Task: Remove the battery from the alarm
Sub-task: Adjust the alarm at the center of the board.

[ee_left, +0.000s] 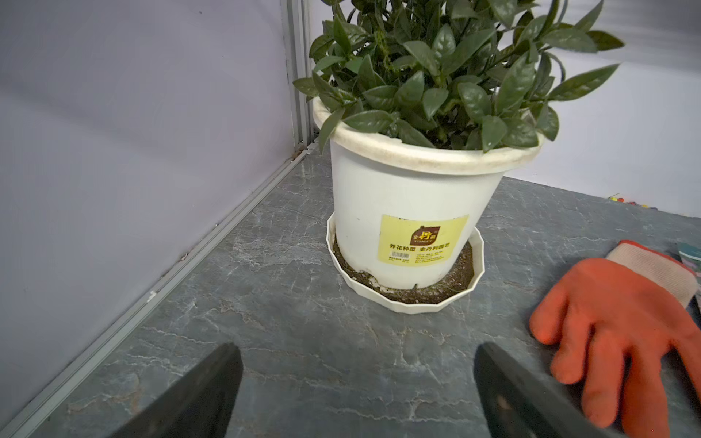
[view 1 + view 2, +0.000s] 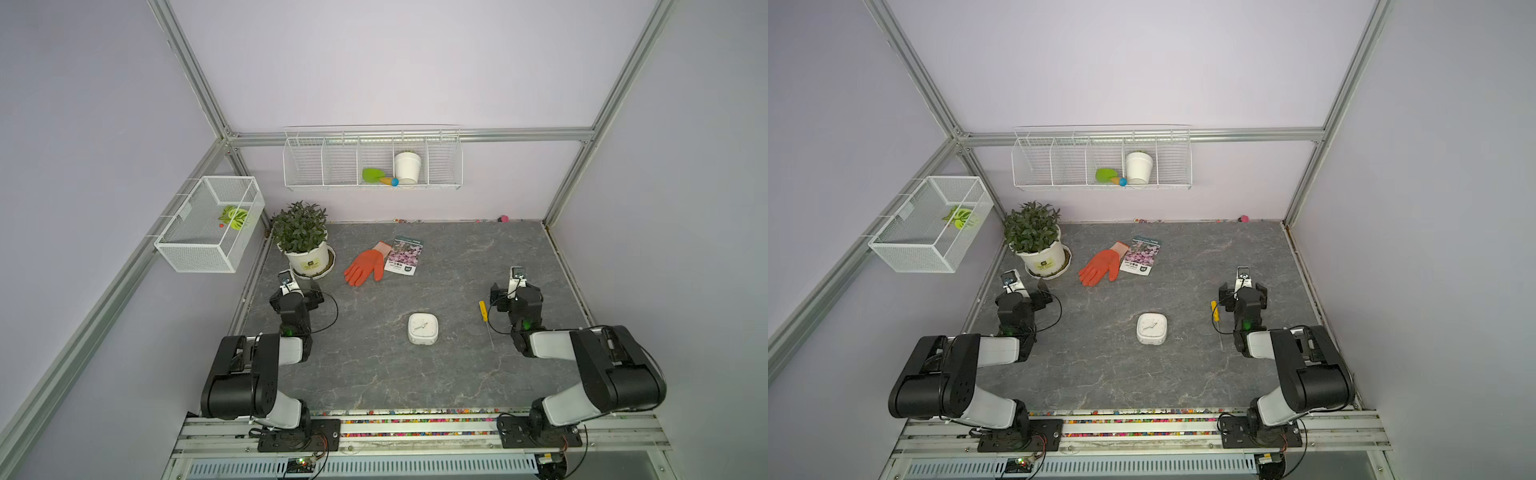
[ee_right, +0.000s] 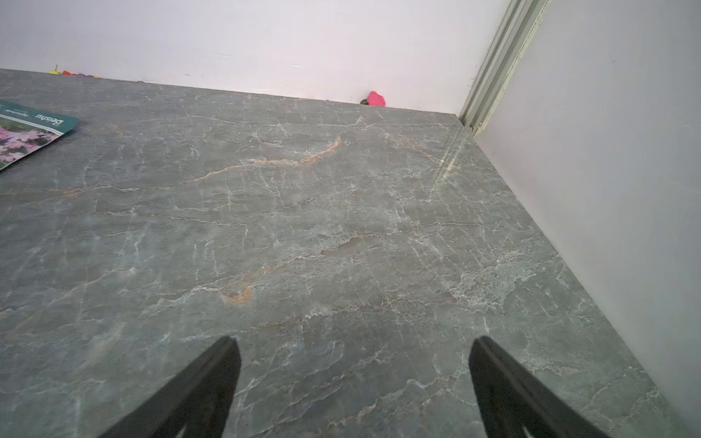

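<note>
The alarm (image 2: 423,328) (image 2: 1151,328) is a small white rounded-square clock. It lies dial up near the middle of the grey table, between the two arms. The battery is hidden. My left gripper (image 1: 354,352) hovers open over bare table in front of the plant pot, well to the left of the alarm, with nothing between its fingers. My right gripper (image 3: 352,349) is also open and empty, over bare table to the right of the alarm and facing the back right corner. Neither wrist view shows the alarm.
A yellow-handled screwdriver (image 2: 483,309) lies just left of the right arm. A potted plant (image 2: 305,257) (image 1: 409,212), an orange glove (image 2: 365,266) (image 1: 614,322) and a seed packet (image 2: 404,256) (image 3: 30,129) lie at the back left. A wire shelf (image 2: 372,183) and a wire basket (image 2: 208,224) hang on the walls.
</note>
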Robot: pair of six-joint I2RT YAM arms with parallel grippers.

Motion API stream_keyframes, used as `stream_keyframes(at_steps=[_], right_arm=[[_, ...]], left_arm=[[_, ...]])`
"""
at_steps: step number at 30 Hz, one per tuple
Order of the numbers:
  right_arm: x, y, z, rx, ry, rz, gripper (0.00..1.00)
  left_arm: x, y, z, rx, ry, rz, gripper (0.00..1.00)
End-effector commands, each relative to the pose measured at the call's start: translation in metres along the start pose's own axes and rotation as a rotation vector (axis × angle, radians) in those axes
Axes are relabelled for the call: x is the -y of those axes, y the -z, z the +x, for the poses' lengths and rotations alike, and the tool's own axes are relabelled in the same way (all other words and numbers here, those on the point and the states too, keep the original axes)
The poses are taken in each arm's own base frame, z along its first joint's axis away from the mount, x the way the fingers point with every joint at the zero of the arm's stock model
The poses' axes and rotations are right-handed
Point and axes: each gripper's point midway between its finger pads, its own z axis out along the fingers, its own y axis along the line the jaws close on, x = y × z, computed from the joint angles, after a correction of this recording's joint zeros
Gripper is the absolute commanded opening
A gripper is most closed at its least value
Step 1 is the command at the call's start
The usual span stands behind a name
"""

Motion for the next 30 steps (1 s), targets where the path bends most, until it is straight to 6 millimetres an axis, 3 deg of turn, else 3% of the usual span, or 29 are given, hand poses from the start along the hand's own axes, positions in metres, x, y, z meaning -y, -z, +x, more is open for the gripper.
stream_keyframes(at_steps=[1, 30], right_arm=[[0.0037, -0.0004, -0.0004, -0.001, -0.015, 0.017, 0.98], [0.0054, -0.0046, 0.0002, -0.022, -0.039, -0.009, 0.98]], left_arm=[[-0.0003, -0.003, -0.005, 0.007, -0.002, -0.004, 1.0], [-0.0004, -0.0028, -0.0041, 0.006, -0.003, -0.005, 1.0]])
